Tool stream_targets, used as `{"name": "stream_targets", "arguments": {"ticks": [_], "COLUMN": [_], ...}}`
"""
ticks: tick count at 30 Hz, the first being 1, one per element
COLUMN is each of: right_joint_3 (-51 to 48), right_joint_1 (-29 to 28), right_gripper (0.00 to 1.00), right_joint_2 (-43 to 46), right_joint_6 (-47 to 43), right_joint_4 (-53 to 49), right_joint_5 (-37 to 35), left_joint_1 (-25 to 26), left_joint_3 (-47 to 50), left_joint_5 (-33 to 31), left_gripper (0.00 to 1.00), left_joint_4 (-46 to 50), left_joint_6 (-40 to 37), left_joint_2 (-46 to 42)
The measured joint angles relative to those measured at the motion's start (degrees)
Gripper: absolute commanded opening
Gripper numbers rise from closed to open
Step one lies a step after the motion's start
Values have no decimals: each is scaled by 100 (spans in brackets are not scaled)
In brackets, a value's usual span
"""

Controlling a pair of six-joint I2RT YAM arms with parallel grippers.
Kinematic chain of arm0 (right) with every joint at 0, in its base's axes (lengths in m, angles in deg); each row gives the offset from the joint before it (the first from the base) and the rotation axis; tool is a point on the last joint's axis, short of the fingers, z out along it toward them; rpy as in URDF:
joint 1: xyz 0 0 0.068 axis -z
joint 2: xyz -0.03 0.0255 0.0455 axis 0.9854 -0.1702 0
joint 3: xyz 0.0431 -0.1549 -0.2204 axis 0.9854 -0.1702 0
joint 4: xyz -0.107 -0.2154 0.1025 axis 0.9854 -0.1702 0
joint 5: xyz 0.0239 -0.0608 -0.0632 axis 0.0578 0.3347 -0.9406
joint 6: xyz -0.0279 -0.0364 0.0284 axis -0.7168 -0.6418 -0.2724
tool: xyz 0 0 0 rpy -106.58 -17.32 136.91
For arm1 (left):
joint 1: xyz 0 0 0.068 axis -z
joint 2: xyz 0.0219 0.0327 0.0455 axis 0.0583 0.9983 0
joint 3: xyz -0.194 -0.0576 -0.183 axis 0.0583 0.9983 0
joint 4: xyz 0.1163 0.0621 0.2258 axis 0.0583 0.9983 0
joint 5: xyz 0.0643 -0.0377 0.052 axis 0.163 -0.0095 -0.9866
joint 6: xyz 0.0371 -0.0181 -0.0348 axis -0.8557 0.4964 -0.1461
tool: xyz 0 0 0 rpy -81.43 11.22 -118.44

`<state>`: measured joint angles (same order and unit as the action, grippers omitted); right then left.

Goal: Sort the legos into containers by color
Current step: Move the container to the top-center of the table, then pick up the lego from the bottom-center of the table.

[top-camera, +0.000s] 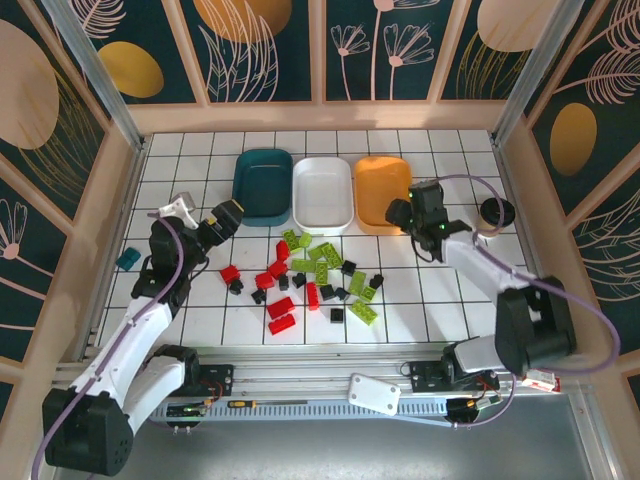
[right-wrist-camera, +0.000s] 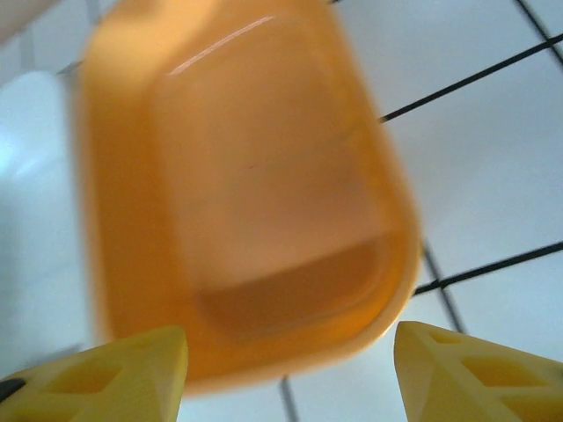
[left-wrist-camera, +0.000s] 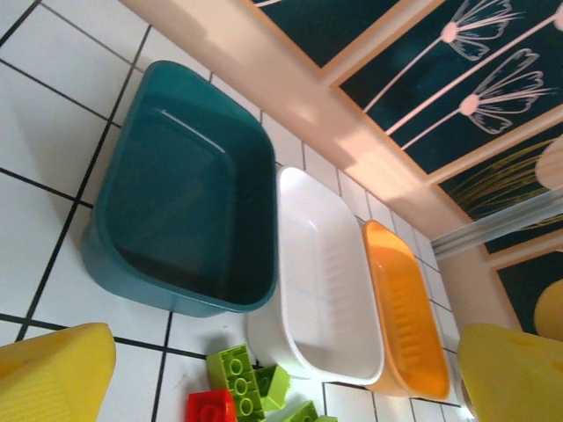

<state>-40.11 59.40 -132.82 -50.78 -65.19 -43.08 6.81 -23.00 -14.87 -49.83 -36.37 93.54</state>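
White tiled table (top-camera: 420,312) carries the legos (top-camera: 315,275) scattered mid-frame, just below the teal tray (top-camera: 262,185), white tray (top-camera: 323,190) and orange tray (top-camera: 375,180). Left gripper (top-camera: 228,215) gapes wide and right gripper (top-camera: 400,212) is part open, both holding nothing.

Red, green, black legos (top-camera: 322,272) scattered near empty teal, white, orange trays (top-camera: 323,195)

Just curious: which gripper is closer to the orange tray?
Right. The right gripper is at the near edge of the orange tray; the left gripper is by the teal tray.
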Motion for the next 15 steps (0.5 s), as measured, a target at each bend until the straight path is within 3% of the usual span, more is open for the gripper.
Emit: {"name": "stream_targets", "arguments": {"ticks": [8,15], "right_joint_3": [-1696,-1762], "right_joint_1": [-1204,-1635], "right_gripper": [61,60], "right_joint_2": [675,741], "right_joint_6": [911,1539], "right_joint_4": [-439,-448], "right_joint_5": [-76,-302], "left_joint_1": [15,15], "left_joint_3": [896,911], "left_joint_5": [-4,39], "left_gripper": [99,99], "left_joint_4": [-28,15], "left_joint_6": [240,269], "left_joint_2": [-446,-208]}}
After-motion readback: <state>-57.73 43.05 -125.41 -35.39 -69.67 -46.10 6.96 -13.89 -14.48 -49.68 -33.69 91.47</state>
